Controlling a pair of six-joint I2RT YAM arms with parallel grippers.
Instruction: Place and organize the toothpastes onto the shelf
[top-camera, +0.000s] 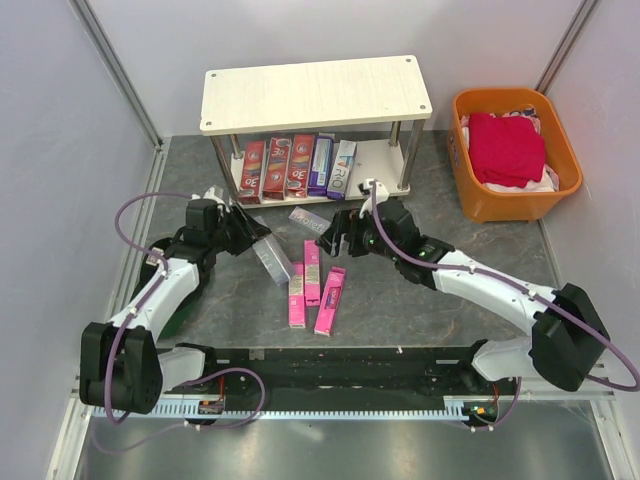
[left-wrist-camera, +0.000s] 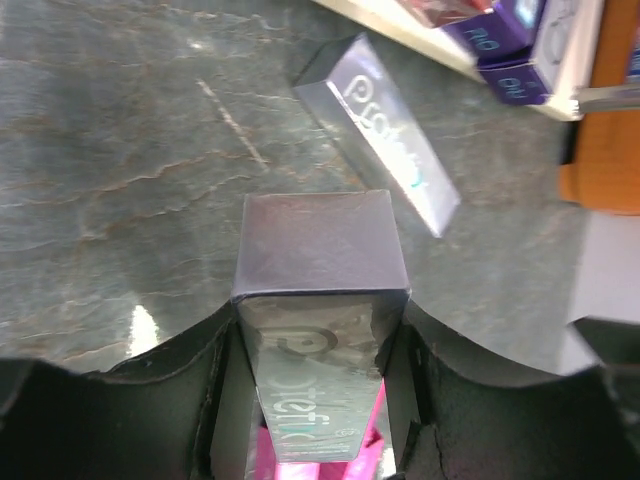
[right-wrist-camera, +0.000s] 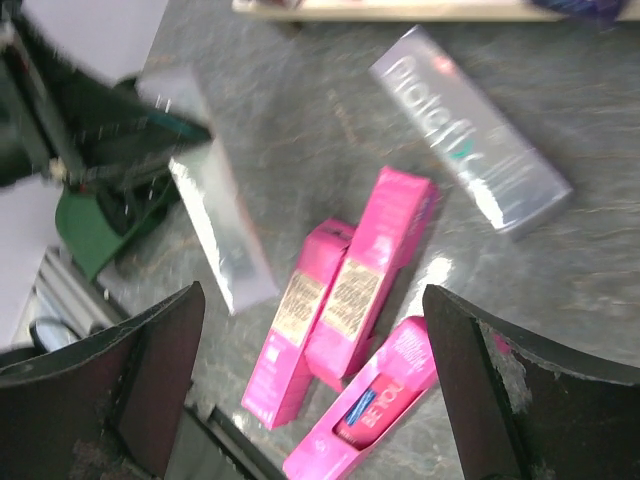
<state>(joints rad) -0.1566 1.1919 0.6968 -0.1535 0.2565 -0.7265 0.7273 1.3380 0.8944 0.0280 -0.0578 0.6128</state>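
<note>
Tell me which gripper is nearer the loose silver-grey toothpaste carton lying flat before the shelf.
Right. The open right gripper hovers beside the loose silver-grey carton; the left gripper is farther off to its left, clamped on a second silver-grey carton.

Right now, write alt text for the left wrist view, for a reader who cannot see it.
The left gripper grips a silver-grey toothpaste carton by its long sides, above the grey marbled table. A second silver carton lies diagonally on the table beyond, and the shelf with purple cartons shows at top right.
</note>
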